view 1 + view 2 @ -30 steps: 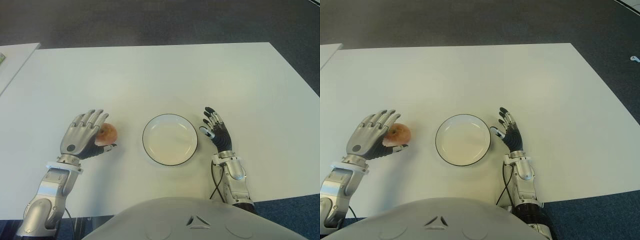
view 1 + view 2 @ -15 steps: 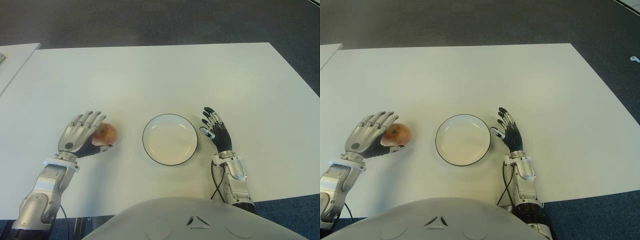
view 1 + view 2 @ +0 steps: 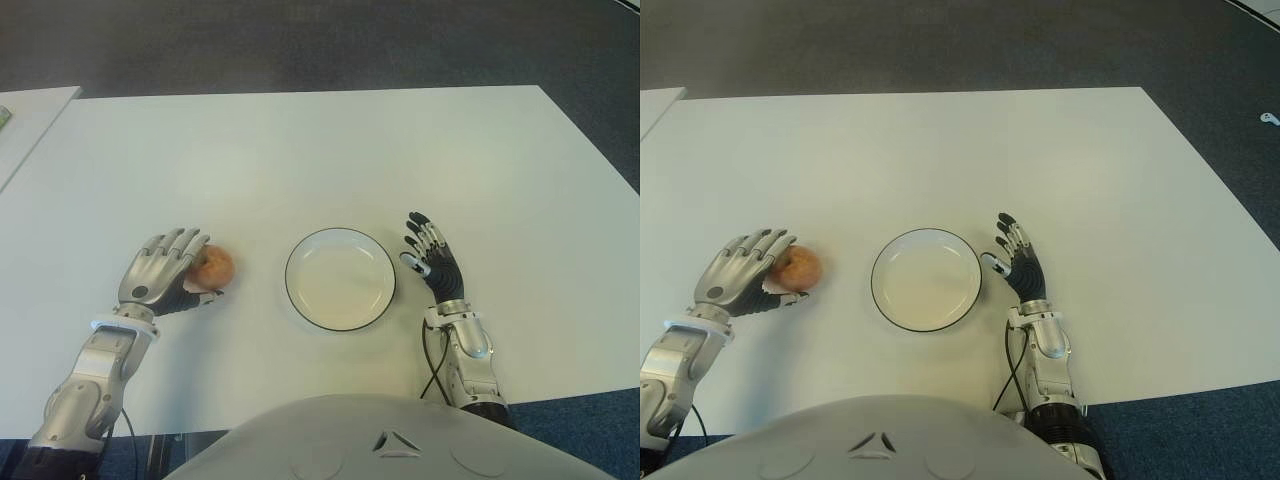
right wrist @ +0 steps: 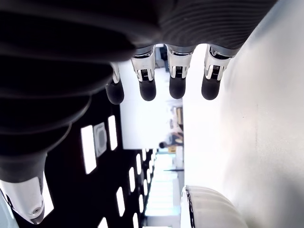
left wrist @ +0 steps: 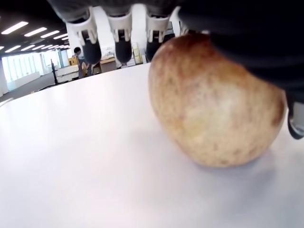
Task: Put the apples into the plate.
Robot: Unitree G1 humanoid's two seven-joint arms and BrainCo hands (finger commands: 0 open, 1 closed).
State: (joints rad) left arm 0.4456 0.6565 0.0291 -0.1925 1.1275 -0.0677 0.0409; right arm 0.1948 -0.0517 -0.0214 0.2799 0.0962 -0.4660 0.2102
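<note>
One reddish-yellow apple (image 3: 214, 266) sits on the white table (image 3: 330, 150), a little to the left of the white, dark-rimmed plate (image 3: 288, 281), which holds nothing. My left hand (image 3: 160, 278) is against the apple's left side, its fingers (image 5: 121, 37) stretched over the top and its thumb low beside the fruit. In the left wrist view the apple (image 5: 213, 104) stands on the tabletop, and the fingers are not curled round it. My right hand (image 3: 430, 262) shows just right of the plate, fingers (image 4: 147, 88) spread, holding nothing.
The corner of a second white table (image 3: 20, 120) shows at the far left. Dark carpet (image 3: 320, 40) lies beyond the table's far edge. My torso (image 3: 380, 440) covers the near edge. The plate's rim (image 4: 209, 209) shows close by in the right wrist view.
My left hand and forearm have drawn slightly back toward me and lower beside the apple. The apple, the plate and my right hand have kept their places.
</note>
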